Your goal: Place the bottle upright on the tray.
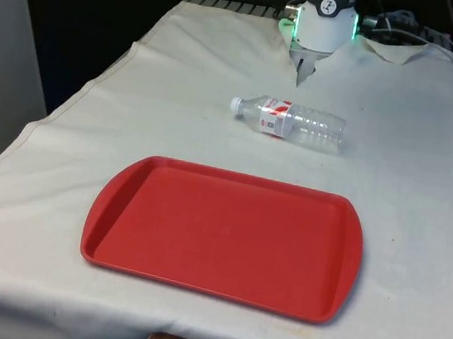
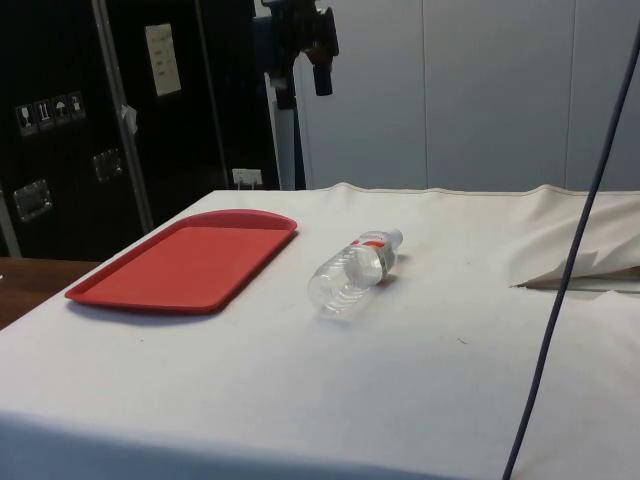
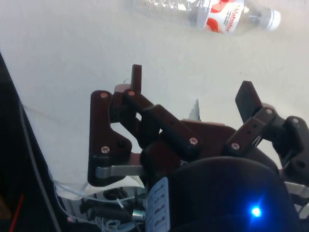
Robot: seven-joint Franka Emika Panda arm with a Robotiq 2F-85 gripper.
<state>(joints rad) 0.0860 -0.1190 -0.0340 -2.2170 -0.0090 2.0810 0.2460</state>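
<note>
front view: clear bottle (image 1: 292,121), white cap, sideways

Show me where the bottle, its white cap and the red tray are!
bottle (image 1: 299,124), front view, on its clear ribbed body.
white cap (image 1: 236,104), front view, on the cap's end.
red tray (image 1: 122,198), front view, on its raised rim.
</note>
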